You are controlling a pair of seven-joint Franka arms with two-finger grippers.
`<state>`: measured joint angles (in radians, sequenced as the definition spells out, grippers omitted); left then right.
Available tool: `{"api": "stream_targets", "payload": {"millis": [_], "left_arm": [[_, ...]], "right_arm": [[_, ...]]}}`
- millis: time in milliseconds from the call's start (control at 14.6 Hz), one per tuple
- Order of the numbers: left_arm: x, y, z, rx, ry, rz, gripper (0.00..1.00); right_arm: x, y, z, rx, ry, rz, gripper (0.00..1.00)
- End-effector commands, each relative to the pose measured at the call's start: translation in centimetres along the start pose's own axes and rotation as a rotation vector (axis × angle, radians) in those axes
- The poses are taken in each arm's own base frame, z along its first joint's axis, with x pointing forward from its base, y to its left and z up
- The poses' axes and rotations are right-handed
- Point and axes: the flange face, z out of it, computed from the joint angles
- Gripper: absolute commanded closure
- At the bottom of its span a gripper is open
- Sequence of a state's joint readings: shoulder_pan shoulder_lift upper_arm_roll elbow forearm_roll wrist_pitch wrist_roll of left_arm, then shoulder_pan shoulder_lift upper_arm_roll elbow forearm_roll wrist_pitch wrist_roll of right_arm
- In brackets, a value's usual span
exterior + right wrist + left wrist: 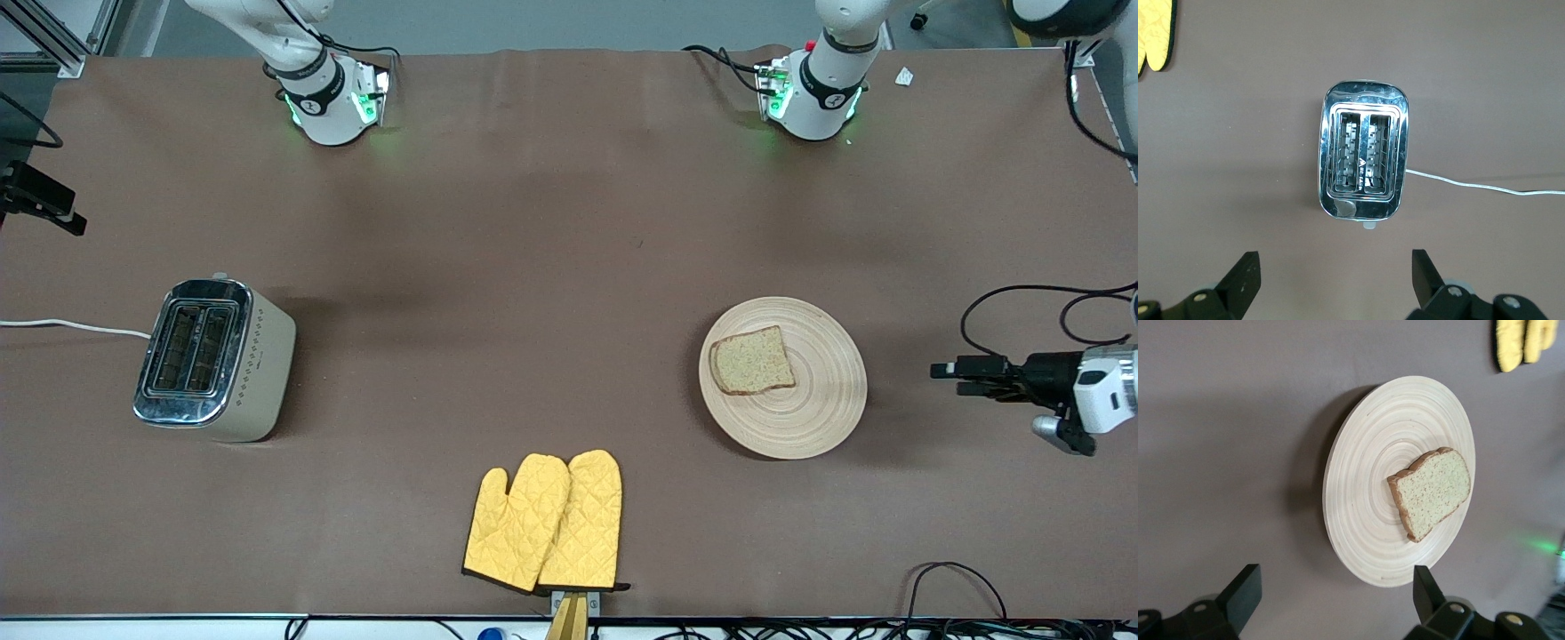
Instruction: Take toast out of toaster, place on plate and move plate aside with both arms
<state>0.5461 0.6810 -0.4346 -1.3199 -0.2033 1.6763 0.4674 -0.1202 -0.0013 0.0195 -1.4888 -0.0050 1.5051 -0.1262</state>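
— Nearest us, what do we see?
— Two yellow quilted oven mitts (pixel 544 523) lie side by side at the brown table's (pixel 533 267) edge. Farther off, toward the left arm's end, we see the speckled brown toast slice (pixel 752 360) flat on the round light-wood plate (pixel 813 413).

— And the hands?
— We find the left hand (pixel 944 375) in the air just beside the plate, fingers (pixel 1241 595) spread. The right hand (pixel 1335 280) hangs over the chrome two-slot toaster (pixel 212 357), fingers spread, holding nothing.

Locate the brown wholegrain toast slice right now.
The brown wholegrain toast slice lies on the round light-wood plate, toward the left arm's end of the table.
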Motion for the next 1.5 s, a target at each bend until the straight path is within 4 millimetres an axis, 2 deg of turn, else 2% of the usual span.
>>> {"api": "stream_targets", "payload": {"millis": [0,273,410,546,614,683,751,1024,1161,1434], "left_arm": [[-0.3,9.5,-5.1,0.191,-0.026,0.016,0.0],[-2.6,20.8,-9.0,0.322,-0.055,-0.064,0.0],[-3.8,25.1,-10.2,0.396,-0.035,-0.072,0.0],[-5.7,28.5,-10.1,0.508,-0.024,-0.07,0.0],[-6.4,29.6,-9.8,0.54,0.001,-0.063,0.0],[-7.0,30.2,-9.1,0.576,0.038,-0.051,0.0],[-7.3,29.9,-8.6,0.594,0.059,-0.042,0.0],[-7.4,30.9,-9.7,0.587,0.078,-0.009,0.0],[-7.2,32.2,-9.9,0.591,0.079,0.012,0.0],[-7.9,31.8,-12.2,0.559,0.062,-0.053,0.0]], "right_arm": [[0.1,0.1,-0.2,-0.011,-0.005,0.003,0.0],[0.3,-0.1,0.0,-0.003,-0.007,0.001,0.0],[0.3,-0.1,0.3,0.001,-0.014,0.004,0.0],[0.3,-0.1,0.2,0.002,-0.013,0.004,0.0],[0.0,-0.1,0.2,0.004,-0.029,0.0,0.0],[-0.3,-0.3,0.2,0.002,-0.056,-0.003,0.0],[-0.3,-0.8,0.0,-0.006,-0.055,-0.008,0.0],[-0.2,-0.7,0.5,0.004,-0.062,0.027,0.0],[-0.1,-0.9,0.4,0.005,-0.054,0.068,0.0],[0.0,-0.4,0.3,0.004,-0.048,0.07,0.0]]}}
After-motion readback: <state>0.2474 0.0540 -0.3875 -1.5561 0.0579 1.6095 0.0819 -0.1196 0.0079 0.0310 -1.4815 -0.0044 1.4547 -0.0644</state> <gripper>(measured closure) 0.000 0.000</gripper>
